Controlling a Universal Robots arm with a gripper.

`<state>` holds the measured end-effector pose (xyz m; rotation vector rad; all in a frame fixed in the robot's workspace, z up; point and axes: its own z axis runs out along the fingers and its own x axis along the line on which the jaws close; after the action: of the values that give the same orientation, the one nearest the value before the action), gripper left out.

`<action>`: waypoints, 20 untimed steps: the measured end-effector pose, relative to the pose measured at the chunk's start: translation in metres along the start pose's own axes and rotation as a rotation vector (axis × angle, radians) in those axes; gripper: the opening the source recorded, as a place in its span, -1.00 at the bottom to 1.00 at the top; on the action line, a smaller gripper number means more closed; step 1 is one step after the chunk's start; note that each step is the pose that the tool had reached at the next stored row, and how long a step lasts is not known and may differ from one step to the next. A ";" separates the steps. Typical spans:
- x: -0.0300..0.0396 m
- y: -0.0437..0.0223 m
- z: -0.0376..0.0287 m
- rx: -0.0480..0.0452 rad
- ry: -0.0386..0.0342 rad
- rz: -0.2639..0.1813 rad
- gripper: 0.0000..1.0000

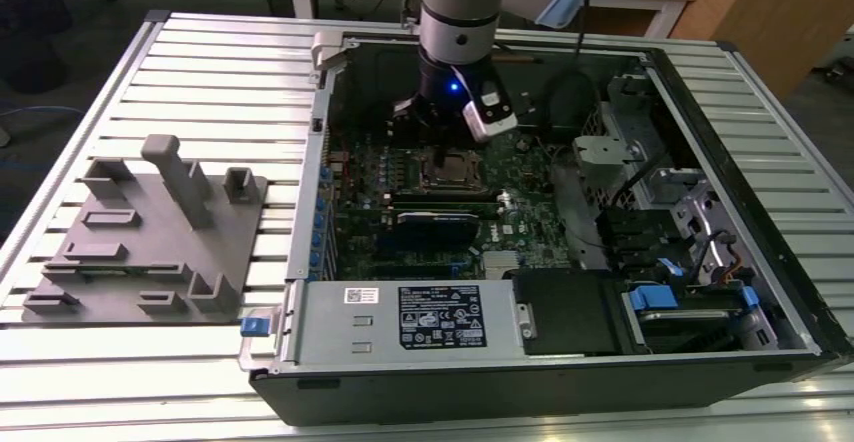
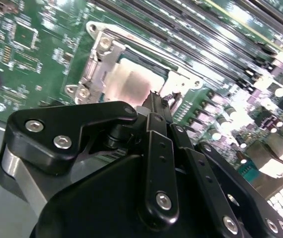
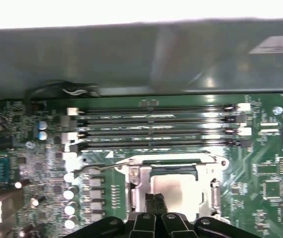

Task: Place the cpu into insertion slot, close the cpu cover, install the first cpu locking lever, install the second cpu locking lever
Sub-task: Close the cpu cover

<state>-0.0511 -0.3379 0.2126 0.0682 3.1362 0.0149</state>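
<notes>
Hovering gripper [image 3: 155,197] just above cpu [image 3: 175,185]

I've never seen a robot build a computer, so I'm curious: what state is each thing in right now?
computer case: open, lying on its side.
cpu: seated in the insertion slot.
cpu cover: down flat over the cpu.
hand: shut, tips close above the cpu cover.
</notes>
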 end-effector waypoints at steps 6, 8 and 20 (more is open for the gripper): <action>-0.0112 0.0004 0.0001 -0.0001 0.0000 0.000 -0.80; -0.0116 0.0005 0.0001 -0.0002 -0.0001 0.000 -0.80; -0.0117 0.0006 -0.0039 -0.0001 0.0000 0.000 -0.80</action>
<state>-0.0394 -0.3379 0.2166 0.0683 3.1361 0.0151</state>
